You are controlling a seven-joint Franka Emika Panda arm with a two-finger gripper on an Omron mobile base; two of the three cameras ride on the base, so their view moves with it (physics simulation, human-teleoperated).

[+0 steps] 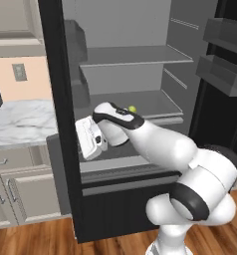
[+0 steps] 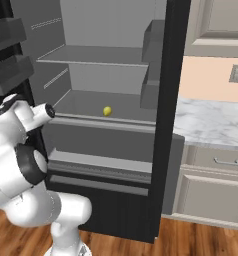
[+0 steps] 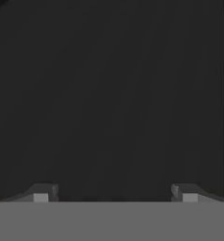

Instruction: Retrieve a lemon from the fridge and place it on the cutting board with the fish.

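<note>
The lemon (image 2: 107, 110) is probably light, firm and a bit slippery, so it could roll. It looks best to hold it across its round middle. It is small and yellow-green, and it sits alone on a grey shelf inside the open fridge (image 2: 163, 150) (at about 3 o'clock from the gripper in the right base view). The gripper (image 3: 115, 193) has its fingers (image 3: 41, 194) wide apart and holds nothing. It seems to face a dark wall, though that view is murky.
</note>
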